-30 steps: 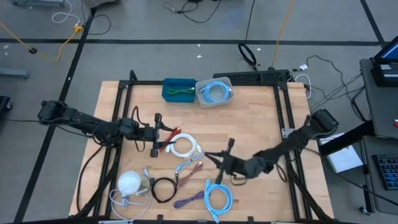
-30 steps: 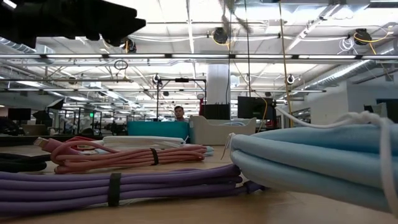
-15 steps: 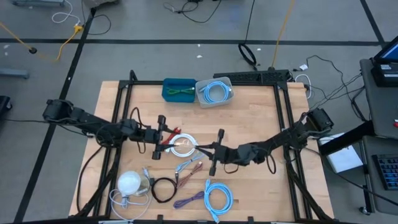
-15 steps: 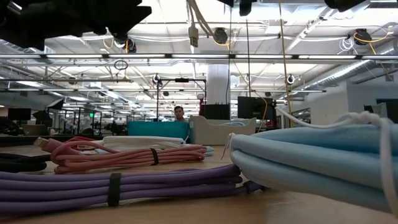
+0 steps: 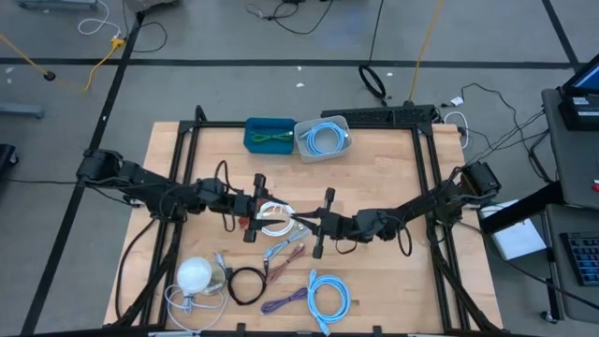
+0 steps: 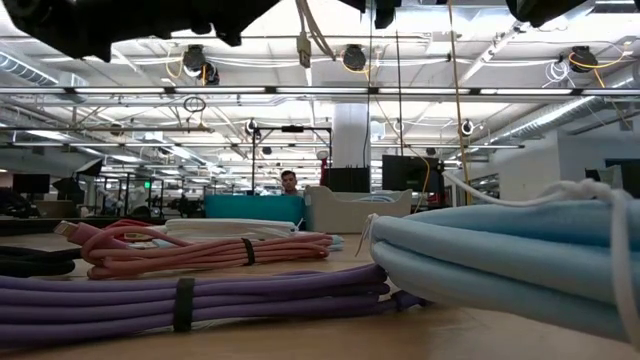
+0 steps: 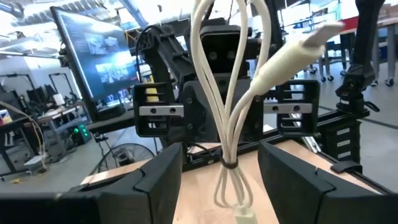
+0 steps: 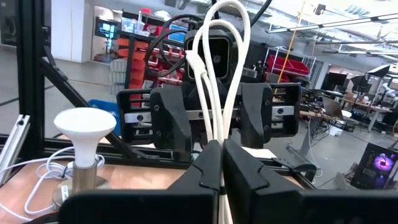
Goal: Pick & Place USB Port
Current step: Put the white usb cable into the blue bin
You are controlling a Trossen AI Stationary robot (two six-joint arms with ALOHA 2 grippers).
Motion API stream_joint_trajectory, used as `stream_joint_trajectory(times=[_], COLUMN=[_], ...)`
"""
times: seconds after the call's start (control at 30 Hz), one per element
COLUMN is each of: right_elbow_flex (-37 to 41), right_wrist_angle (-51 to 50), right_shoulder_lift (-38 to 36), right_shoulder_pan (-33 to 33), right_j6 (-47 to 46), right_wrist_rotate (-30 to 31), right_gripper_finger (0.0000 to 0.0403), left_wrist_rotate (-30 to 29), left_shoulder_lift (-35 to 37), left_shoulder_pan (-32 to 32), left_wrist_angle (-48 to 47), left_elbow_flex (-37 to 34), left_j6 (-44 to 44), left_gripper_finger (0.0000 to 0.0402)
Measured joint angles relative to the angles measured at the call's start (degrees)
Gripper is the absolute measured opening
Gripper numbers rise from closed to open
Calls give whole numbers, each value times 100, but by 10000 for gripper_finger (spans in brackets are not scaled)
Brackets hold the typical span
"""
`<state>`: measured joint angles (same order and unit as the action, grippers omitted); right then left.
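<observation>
A bundled white USB cable (image 5: 276, 219) hangs in the air over the table's middle, between my two grippers, which face each other. My right gripper (image 5: 301, 223) is shut on it. My left gripper (image 5: 257, 208) is open. In the left wrist view its fingers (image 7: 163, 177) stand on either side of the cable (image 7: 229, 124) without touching it. A band (image 7: 229, 163) ties the loops together, and one plug (image 7: 314, 36) sticks out sideways. In the low view a plug (image 6: 303, 47) dangles at the top. A blue bin (image 5: 269, 134) and a pale bin (image 5: 323, 138) stand at the far edge. My right gripper pinches several strands of the white bundle (image 8: 217, 144) between its two shut fingers. The fingers come about level from the table's right. The loops (image 8: 221, 56) rise above the fingers, and the whole bundle is lifted clear of the table.
On the near half lie a pink cable (image 6: 200, 250), a purple cable (image 6: 190, 300), a light blue coil (image 5: 328, 295), a black coil (image 5: 246, 284) and a white bulb (image 5: 195, 275) with its cord. The pale bin holds another blue coil. A black frame (image 5: 430, 178) borders the table.
My right gripper, still shut on the white cable, has swung toward the table's left and slightly toward its far edge, carrying the bundle in the air. My left gripper, still open, has moved right toward the bundle, and its fingers now stand on either side of it.
</observation>
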<state>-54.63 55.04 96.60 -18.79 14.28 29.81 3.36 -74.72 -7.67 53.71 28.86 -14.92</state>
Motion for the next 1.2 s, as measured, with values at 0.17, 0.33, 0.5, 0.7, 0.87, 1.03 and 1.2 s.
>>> stream_joint_trajectory(times=[0.17,0.33,0.5,0.7,0.87,1.03,1.2], right_elbow_flex=[0,-2,-2,-4,-7,-7,-7], right_wrist_angle=[-62,-91,-91,-177,-268,-250,-186], right_shoulder_lift=[0,0,0,0,-2,-2,-7], right_shoulder_pan=[41,39,46,98,93,-56,-206], right_j6=[1,33,33,-79,-247,-163,-236], right_wrist_rotate=[-5,-10,-10,-16,-8,41,1019], right_gripper_finger=[0,0,0,1,43,131,223], left_wrist_rotate=[60,306,453,771,520,96,-248], left_shoulder_lift=[-116,-109,-109,-109,-109,-109,-82], left_shoulder_pan=[107,197,273,409,480,588,728], left_wrist_angle=[-7,5,-6,-6,-4,-11,-251], left_elbow_flex=[123,171,171,171,171,171,173], left_j6=[165,324,360,656,812,918,975], left_gripper_finger=[216,180,84,16,7,5,3])
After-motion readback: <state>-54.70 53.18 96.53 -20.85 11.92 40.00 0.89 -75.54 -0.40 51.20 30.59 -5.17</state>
